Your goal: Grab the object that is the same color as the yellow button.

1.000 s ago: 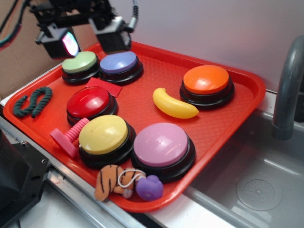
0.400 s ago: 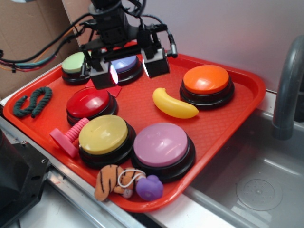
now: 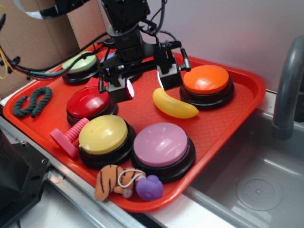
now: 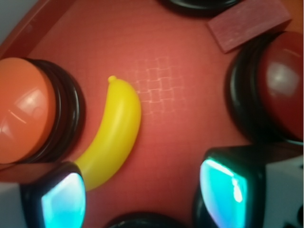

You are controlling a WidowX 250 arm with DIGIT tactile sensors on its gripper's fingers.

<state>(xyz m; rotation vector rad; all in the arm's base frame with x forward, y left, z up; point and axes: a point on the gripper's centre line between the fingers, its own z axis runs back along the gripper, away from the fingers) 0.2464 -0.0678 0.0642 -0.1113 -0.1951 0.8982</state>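
I've got the fingers (image 3: 142,84) spread wide apart and holding nothing, hovering above the tray (image 3: 247,95) so the gap can drop over a target. In the wrist view 1 fingertip (image 4: 61,202) overlaps the banana's lower end. The banana (image 3: 174,104) lies flat on bare tray just beside the orange button (image 3: 207,85). That's my match for the yellow button (image 3: 103,135). I'd shift toward orange before descending.

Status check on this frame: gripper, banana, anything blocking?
Gripper open, empty, above the tray. Toy banana lying free, one end under a finger. Orange button close beside it; red button on the other side.
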